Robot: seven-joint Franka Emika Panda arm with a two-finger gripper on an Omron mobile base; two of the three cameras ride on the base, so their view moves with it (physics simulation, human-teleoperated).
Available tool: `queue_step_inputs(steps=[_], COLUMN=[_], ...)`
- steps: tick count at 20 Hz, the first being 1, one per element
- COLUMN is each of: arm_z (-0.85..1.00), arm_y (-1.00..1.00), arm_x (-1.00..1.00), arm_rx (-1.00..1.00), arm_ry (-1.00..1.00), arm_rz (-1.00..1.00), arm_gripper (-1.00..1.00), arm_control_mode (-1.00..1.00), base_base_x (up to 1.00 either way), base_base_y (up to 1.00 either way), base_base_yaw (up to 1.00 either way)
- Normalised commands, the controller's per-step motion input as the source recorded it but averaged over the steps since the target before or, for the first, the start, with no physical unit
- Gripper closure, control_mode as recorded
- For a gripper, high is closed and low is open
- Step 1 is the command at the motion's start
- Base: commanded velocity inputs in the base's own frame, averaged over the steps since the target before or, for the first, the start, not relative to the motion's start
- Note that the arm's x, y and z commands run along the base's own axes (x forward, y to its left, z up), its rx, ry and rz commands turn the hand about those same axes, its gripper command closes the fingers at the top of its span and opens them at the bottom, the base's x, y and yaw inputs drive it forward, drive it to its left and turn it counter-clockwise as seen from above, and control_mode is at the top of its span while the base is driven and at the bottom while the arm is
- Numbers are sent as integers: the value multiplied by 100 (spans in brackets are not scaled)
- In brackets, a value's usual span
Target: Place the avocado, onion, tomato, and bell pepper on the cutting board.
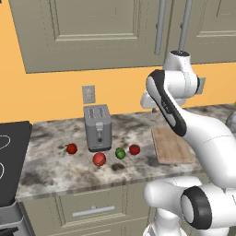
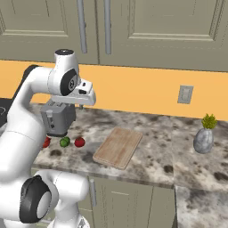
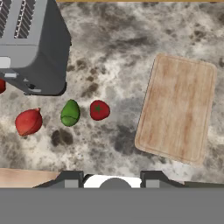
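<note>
The bright green avocado [image 3: 70, 112] lies on the counter in front of the toaster, with a round red tomato [image 3: 99, 110] just to its right. A reddish onion [image 3: 28, 121] with a pointed tip sits to its left. The red bell pepper [image 1: 71, 148] lies beyond the toaster's left side. The tan wooden cutting board [image 3: 177, 107] lies bare to the right of them. My gripper [image 3: 111, 177] hangs high above the counter's front edge, between the vegetables and the board. It is open, nothing between its fingers. The gripper [image 2: 81, 106] also appears in the right base view, above the toaster.
A grey two-slot toaster [image 1: 97, 126] stands behind the vegetables. A dark stovetop [image 1: 11, 156] borders the counter at the left. A stone vase with a plant [image 2: 204, 138] stands far right. Wall cabinets hang overhead.
</note>
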Motion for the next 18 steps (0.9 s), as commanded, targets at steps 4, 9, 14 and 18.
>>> queue_step_inputs(steps=[4, 9, 14, 18], arm_z=[0, -17, -36, -39], arm_y=[0, 0, 11, 25], arm_x=[-8, -28, -4, 1], arm_rx=[-1, 0, 0, 0], arm_ry=[-2, 0, 5, 10], arm_rz=[0, 0, 0, 0], arm_gripper=[-100, -100, -100, -100], arm_control_mode=[-100, -100, -100, -100], base_base_x=[0, 0, 0, 0], base_base_y=[0, 0, 0, 0], base_base_yaw=[0, 0, 0, 0])
